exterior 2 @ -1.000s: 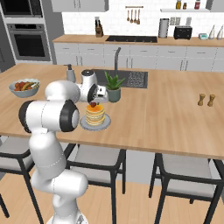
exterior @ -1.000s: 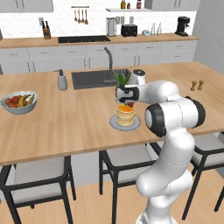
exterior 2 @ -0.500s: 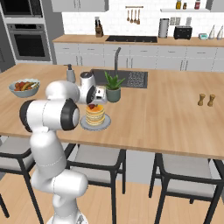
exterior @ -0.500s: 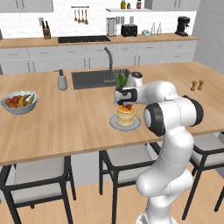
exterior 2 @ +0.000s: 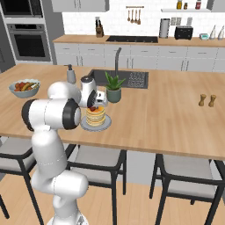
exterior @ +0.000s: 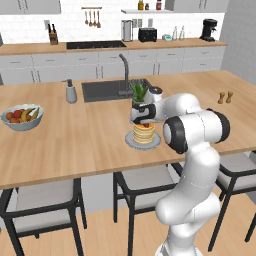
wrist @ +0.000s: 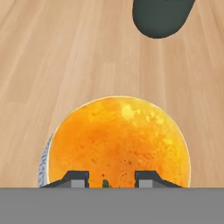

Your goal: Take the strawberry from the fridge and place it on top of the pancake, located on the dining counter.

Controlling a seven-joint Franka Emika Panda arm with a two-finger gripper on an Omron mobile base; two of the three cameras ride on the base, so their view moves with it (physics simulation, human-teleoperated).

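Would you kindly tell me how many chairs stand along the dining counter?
3: one chair at the left, one below the pancake, one at the right, behind the arm; others may sit beyond the frame.

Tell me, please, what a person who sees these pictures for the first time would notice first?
The white robot arm bends low over the dining counter, its gripper shut on the strawberry just above the golden pancake stack on a grey plate. In the hand view the pancake glows orange below the fingertips. A potted plant stands close behind by the dark sink, and a fruit bowl sits far to the left.
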